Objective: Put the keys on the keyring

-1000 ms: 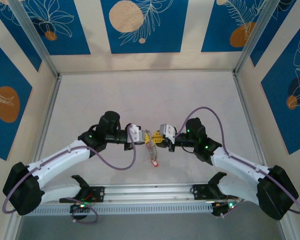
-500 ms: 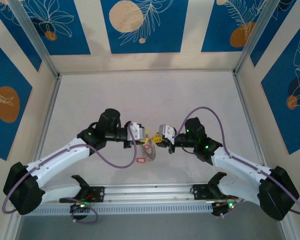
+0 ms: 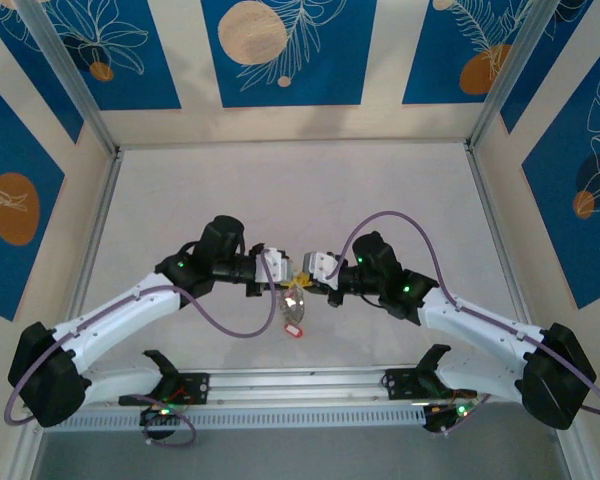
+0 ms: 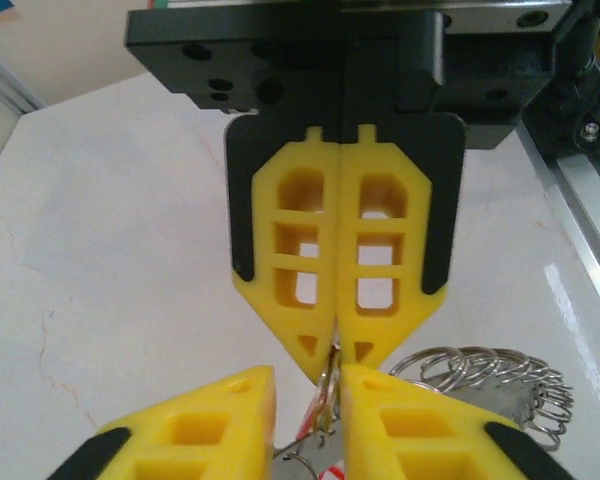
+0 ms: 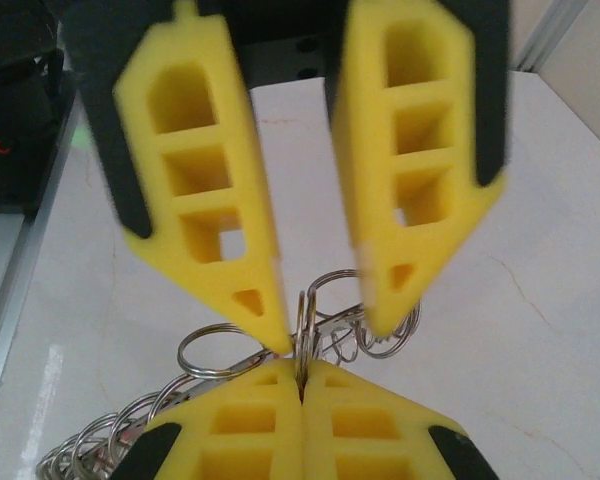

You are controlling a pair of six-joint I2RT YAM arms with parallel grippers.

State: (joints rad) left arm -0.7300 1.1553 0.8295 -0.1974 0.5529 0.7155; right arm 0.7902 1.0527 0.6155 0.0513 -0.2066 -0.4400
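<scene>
Both grippers meet tip to tip above the table's near middle. The keyring (image 3: 292,300), a silvery ring edged with small wire loops, hangs below them. My right gripper (image 5: 302,365) is shut on one loop at the keyring's (image 5: 210,350) edge. My left gripper (image 4: 308,375) is open, its fingers on either side of the same loop, opposite the right gripper (image 4: 335,345). More loops of the keyring (image 4: 480,375) hang down toward the near edge. A red tag of the keys (image 3: 293,327) dangles at the bottom. The key blades are too small to make out.
The pale table (image 3: 300,200) is walled by blue-patterned panels with metal posts at the back corners. An aluminium rail (image 3: 300,385) carrying the arm bases runs along the near edge. Purple cables loop beside each wrist.
The right arm has moved left, closing up against the left gripper. The keyring swung a little, and the red tag shifted a little to the right.
</scene>
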